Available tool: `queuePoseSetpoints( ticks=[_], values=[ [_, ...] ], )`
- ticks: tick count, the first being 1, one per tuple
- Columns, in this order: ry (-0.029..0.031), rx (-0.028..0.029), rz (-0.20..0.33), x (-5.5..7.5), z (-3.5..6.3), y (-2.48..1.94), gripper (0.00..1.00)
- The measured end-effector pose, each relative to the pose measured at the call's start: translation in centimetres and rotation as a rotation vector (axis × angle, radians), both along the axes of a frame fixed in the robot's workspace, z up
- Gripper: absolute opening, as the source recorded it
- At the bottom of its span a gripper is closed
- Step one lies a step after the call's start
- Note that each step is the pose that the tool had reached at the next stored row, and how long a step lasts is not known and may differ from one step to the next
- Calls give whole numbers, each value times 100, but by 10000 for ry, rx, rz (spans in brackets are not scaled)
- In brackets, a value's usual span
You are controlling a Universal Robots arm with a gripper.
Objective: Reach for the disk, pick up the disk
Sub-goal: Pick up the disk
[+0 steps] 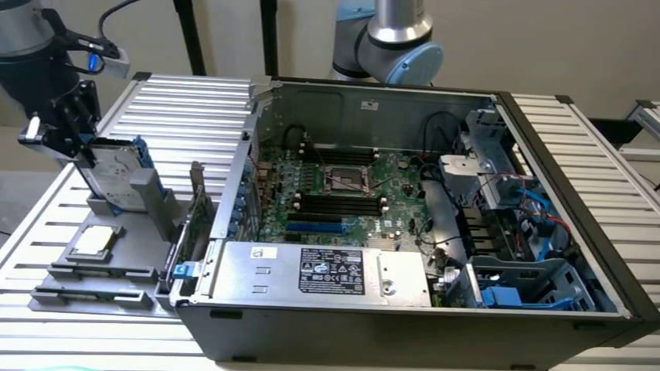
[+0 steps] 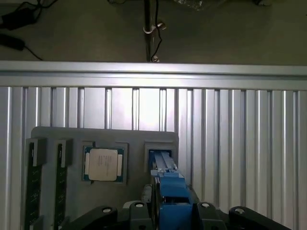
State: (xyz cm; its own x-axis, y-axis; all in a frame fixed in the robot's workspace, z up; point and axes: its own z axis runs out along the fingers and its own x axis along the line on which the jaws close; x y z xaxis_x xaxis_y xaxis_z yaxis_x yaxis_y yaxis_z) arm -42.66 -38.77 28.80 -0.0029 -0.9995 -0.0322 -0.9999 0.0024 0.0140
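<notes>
The disk [image 1: 116, 174], a grey metal drive with blue rails, stands on edge in a slot of the grey fixture [image 1: 62, 290] at the exterior view's left. My gripper [image 1: 88, 151] comes down on its upper end, one finger on each flat side, shut on it. In the wrist view the disk [image 2: 170, 187] appears edge-on as a blue rail running from between my gripper's [image 2: 171, 213] dark fingers [image 2: 108, 215] down to the fixture's slot. Its lower end still sits at the fixture [image 2: 57, 136].
A small silver square chip [image 1: 93, 241] [image 2: 102, 164] lies in the fixture beside the disk. The open computer case [image 1: 577, 154], with a silver box [image 1: 258, 274] inside, fills the middle. A second arm's base [image 1: 397, 46] stands behind. The ribbed metal table [image 1: 185, 100] lies underneath.
</notes>
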Motion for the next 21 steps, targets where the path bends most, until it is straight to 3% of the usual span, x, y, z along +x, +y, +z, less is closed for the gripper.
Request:
queuePoseSetpoints(
  ticks=[2,10,21],
  values=[
    [0,0,-1,0,0,-6,33],
    [-1,1,0,-1,-1,-65,33],
    [-2,1,-1,-1,-1,-67,33]
  ],
)
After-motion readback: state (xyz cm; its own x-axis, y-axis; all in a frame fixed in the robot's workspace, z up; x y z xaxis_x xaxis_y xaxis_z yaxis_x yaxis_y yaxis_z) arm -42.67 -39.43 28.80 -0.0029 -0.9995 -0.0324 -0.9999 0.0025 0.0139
